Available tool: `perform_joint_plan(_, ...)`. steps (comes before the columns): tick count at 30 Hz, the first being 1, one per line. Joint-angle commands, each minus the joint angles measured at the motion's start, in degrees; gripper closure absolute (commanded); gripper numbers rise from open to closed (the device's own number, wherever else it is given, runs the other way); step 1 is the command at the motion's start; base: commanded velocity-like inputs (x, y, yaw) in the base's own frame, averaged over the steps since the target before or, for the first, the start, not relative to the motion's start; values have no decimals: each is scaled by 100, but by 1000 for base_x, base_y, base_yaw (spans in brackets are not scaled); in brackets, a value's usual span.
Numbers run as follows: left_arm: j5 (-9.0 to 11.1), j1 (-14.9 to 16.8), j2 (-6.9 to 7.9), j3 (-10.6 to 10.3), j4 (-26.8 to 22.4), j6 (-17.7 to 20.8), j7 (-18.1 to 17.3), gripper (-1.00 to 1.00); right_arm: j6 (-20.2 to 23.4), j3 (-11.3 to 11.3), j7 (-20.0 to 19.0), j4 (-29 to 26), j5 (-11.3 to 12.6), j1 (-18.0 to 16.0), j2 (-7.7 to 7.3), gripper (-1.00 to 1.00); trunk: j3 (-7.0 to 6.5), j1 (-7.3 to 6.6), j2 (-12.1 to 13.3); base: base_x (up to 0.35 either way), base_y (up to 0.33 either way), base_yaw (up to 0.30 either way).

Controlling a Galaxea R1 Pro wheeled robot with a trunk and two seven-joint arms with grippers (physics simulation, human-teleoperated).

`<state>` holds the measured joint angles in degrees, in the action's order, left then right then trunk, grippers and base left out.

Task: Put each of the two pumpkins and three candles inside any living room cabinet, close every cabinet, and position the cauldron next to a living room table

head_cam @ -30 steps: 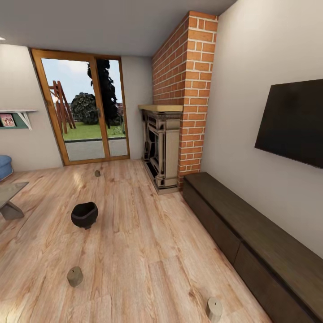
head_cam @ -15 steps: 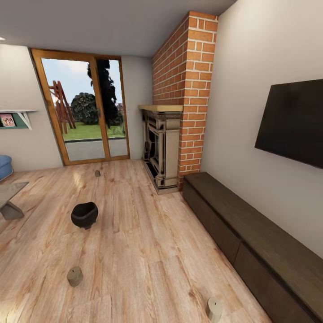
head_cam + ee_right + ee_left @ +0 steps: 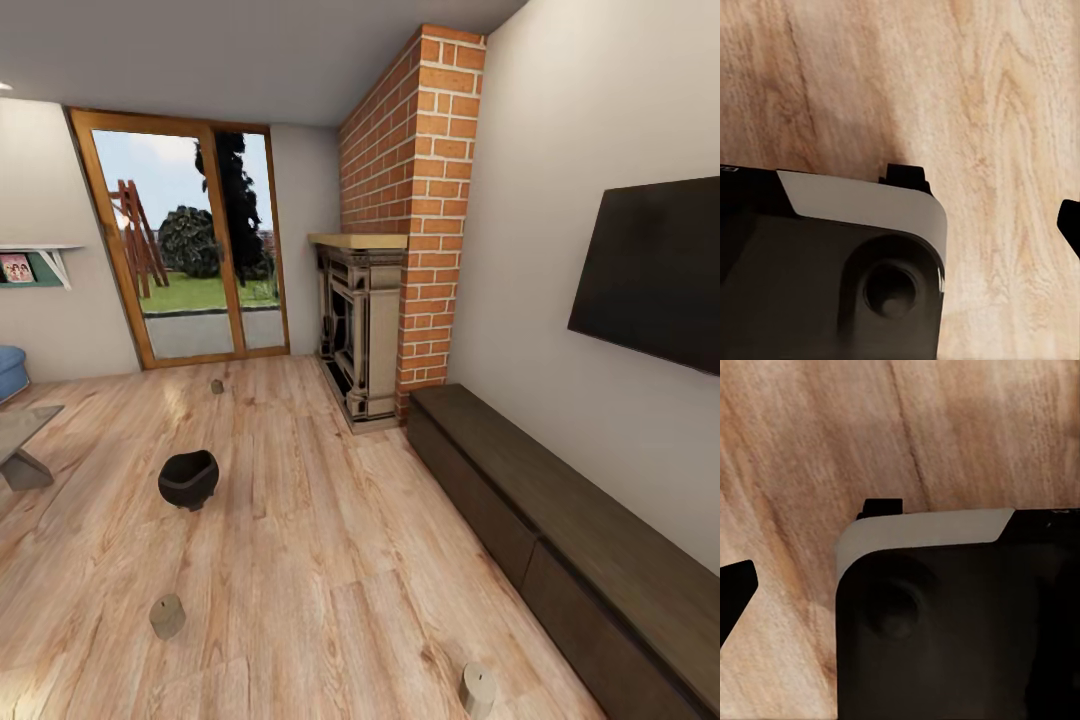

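Nothing is gathered yet: I must roll toward the nearest candle (image 3: pixel 478 688), low in the frame beside the closed cabinet (image 3: pixel 560 540); my claws' spread I cannot tell.

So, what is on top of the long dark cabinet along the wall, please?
The cabinet top shows bare dark wood, nothing standing on it; a black screen hangs on the wall above. Its fronts are shut, so the inside is hidden.

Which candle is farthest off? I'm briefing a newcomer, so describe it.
Find the glass patio door on the far wall. On the wooden floor just before it sits a small beige candle, beyond the black cauldron. Both other candles lie far nearer the camera.
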<state>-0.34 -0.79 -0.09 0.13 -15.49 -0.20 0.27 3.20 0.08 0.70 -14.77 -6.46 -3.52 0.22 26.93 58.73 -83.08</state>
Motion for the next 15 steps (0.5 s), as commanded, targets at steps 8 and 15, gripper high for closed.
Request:
perform_joint_plan(8,48,-3,13,17,3,3,6,-100,-237,-6,-9,34,0,0,23,-100,0,0,0,0,0,0)
perform_joint_plan(15,44,-3,18,14,11,1,0,-100,-241,8,-8,35,-41,0,14,-100,0,0,0,0,0,27)
